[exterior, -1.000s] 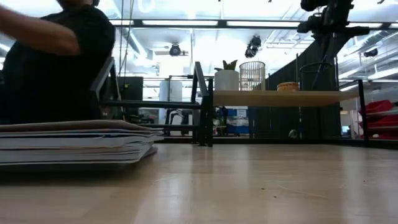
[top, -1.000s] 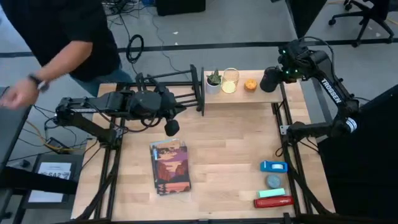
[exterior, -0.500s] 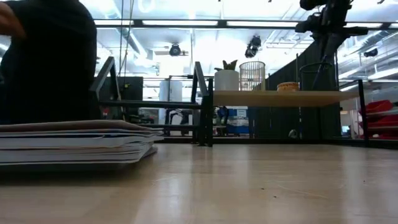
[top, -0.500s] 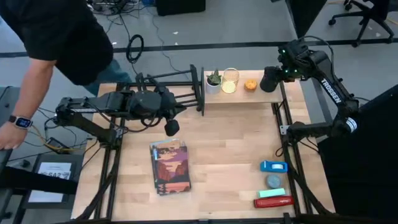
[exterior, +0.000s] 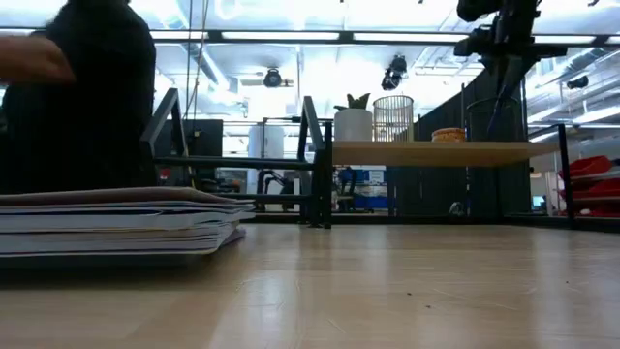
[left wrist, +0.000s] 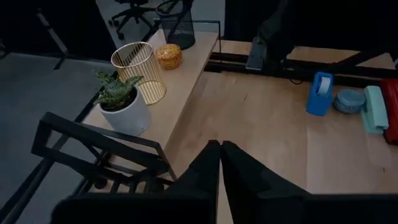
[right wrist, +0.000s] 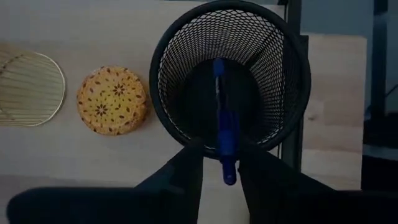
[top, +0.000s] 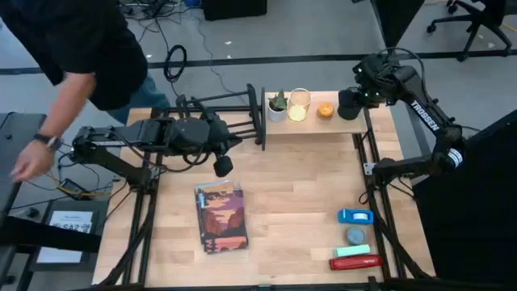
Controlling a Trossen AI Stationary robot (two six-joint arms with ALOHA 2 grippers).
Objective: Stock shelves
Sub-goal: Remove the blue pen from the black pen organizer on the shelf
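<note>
At the table's (top: 299,202) far edge, the right gripper (right wrist: 221,163) hangs over a black mesh cup (right wrist: 231,74) on the plank shelf's (top: 311,123) right end, jaws parted around a blue pen (right wrist: 224,134). The left gripper (left wrist: 220,155), jaws pressed together, hovers near the black rack (top: 230,113); open tabletop lies between.

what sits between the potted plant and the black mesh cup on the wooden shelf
Two things, in the high view: a gold wire basket next to the potted plant, then a small orange patterned tin beside the black mesh cup.
</note>
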